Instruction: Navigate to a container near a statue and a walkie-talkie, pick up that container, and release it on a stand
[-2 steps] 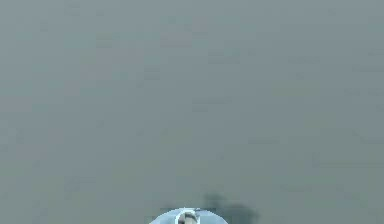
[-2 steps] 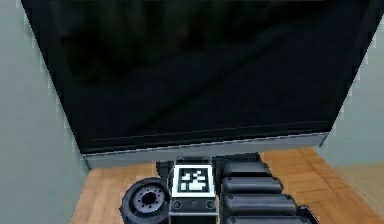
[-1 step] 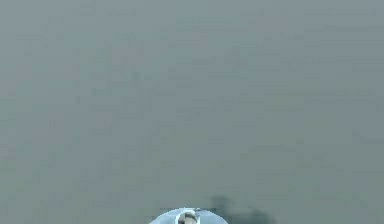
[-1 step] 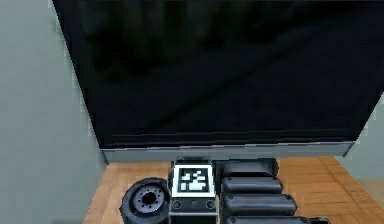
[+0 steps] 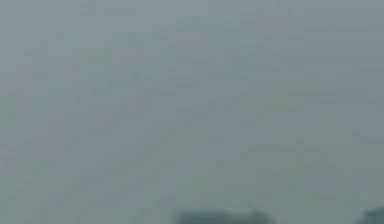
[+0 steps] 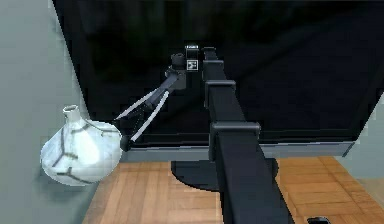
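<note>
In the arm side view a white, round-bellied container with a narrow neck and grey crack-like lines [image 6: 75,152] hangs at the tips of the two thin fingers [image 6: 148,102], clear of the wooden top. The gripper [image 6: 122,135] holds this container. The dark arm bar [image 6: 238,150] rises from the bottom edge, with white marker squares [image 6: 192,64] at its far end. The container sits in front of the grey wall and the television's lower left corner.
A large dark television screen [image 6: 290,60] stands on a wooden tabletop [image 6: 325,190], its dark foot [image 6: 190,176] just behind the arm. A small dark object [image 6: 320,220] lies at the bottom right. The forward view faces a plain grey-blue wall [image 5: 190,100], close up.
</note>
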{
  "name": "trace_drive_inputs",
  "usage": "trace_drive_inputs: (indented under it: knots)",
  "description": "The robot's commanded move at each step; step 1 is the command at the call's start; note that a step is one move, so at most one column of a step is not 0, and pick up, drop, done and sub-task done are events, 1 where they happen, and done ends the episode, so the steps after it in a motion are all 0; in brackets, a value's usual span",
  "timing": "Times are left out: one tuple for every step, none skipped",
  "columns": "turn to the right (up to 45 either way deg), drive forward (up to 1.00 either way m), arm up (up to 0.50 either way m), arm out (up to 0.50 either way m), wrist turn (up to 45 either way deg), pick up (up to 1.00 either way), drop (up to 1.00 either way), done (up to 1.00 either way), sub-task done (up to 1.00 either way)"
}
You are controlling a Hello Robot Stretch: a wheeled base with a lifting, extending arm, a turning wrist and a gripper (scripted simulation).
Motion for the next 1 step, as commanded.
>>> trace_drive_inputs:
  knots:
    - [0.0, 0.0, 0.0, 0.0, 45.0, 0.0, 0.0, 0.0, 0.0]
